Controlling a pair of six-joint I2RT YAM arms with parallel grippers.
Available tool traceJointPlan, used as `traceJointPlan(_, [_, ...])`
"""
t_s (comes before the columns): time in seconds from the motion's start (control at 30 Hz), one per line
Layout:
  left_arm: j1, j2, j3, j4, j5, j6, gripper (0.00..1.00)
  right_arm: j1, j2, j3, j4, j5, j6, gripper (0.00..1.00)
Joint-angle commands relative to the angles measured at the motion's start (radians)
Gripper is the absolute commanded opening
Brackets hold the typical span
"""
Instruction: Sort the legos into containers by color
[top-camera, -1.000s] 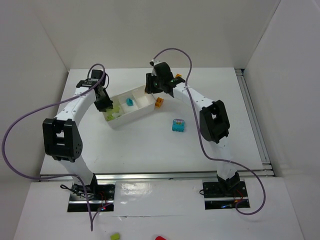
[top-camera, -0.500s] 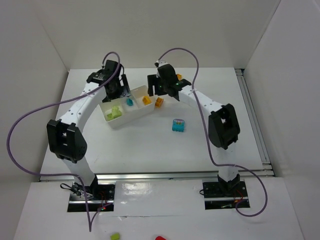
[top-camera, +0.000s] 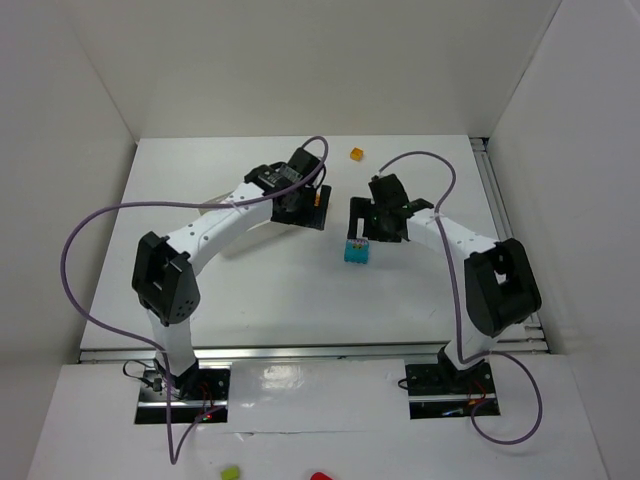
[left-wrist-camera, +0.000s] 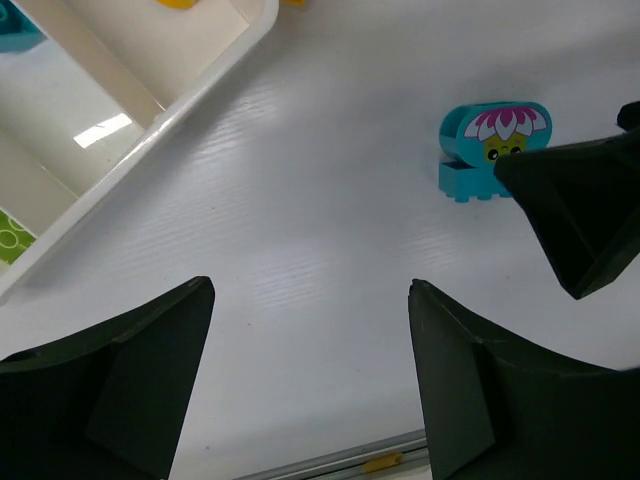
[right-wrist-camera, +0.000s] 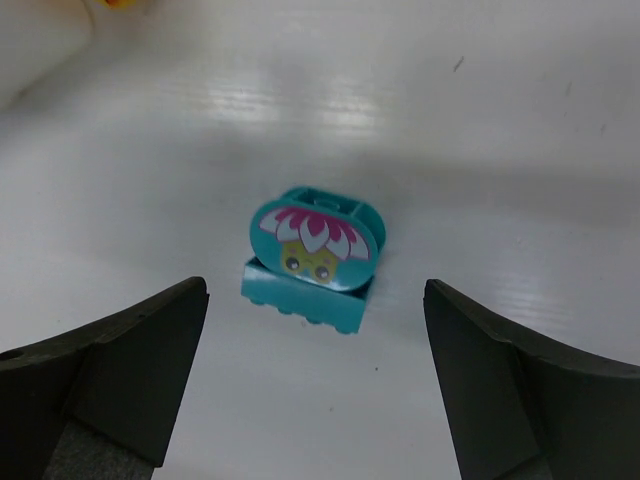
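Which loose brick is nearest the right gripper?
The cyan block with the printed flower, straight ahead of the open right gripper; the orange brick sits far off near the back edge.

A robotics lab (a test cell, really): bare white walls box a table carrying robot arms.

No words, numbers or brand marks can be read in any of the three views. The only print is a picture, not text: a pink-and-white flower above a small yellow face, on the rounded front of the cyan block standing on the table. It bears no letters or digits.
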Motion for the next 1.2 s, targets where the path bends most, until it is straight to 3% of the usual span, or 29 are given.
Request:
traceJointPlan(0.0, [0.019,0.01,0.054,0.002,0.024,0.011,0.88,0.008,-0.004,-0.01,-0.011,-0.051,0.033,0.96])
traceJointPlan(0.3, [0.019,-0.001,0.045,-0.007,0.001,0.011,0.87,0.017,0.082,0.026,0.0,-0.071,0.083,0.97])
traceJointPlan(0.63, [0.01,0.008,0.031,0.002,0.042,0.011,0.87,0.085,0.238,0.137,-0.02,0.119,0.074,1.0])
traceJointPlan(0.83, [0.01,-0.021,-0.01,0.011,0.051,0.011,0.87,0.094,0.262,0.137,-0.02,0.162,0.074,0.89])
traceJointPlan(1.17, [0.01,-0.021,-0.01,0.011,0.042,0.021,0.87,0.094,0.239,0.148,-0.029,0.18,0.054,0.62])
